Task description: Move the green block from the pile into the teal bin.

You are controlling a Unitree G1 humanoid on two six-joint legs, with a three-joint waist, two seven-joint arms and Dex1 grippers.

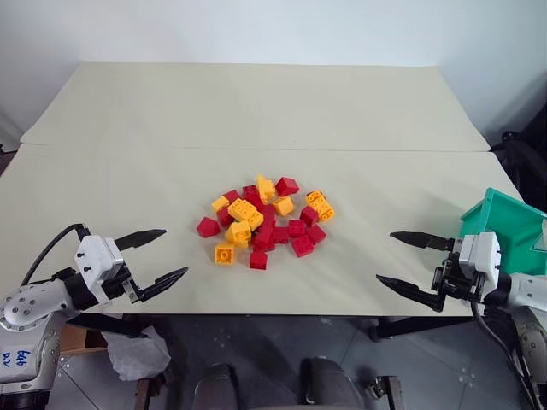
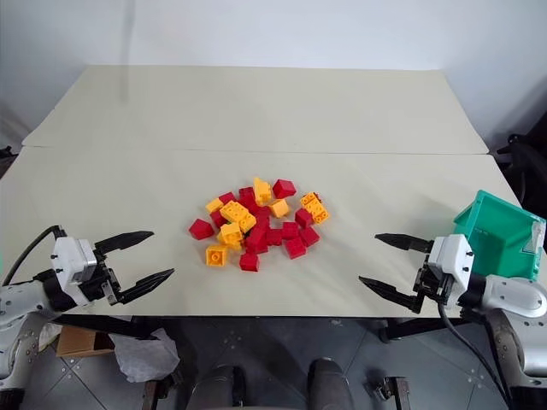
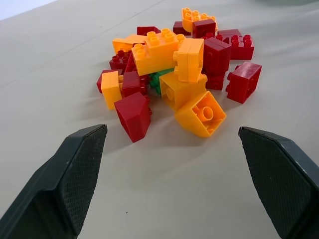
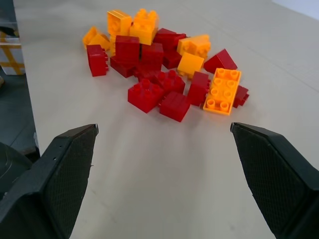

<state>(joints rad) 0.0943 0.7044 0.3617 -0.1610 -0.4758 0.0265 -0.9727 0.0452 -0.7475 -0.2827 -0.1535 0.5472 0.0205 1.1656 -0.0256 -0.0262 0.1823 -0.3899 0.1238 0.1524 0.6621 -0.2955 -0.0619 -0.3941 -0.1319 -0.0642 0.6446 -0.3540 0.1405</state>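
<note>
Left wrist view: green block (image 3: 158, 79) (seemingly) under pile (image 3: 177, 64).

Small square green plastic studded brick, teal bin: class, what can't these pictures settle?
- Small square green plastic studded brick: left wrist view shows a sliver; yellow-orange bricks and red bricks of the pile cover the rest.
- Teal rectangular plastic bin: picture edge and right gripper cut it off; contents unknown.

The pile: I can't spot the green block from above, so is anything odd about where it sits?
Yes. The green block is buried inside the pile, wedged under yellow-orange bricks with red ones beside it, only a sliver peeking out. Nothing else stands out.
</note>
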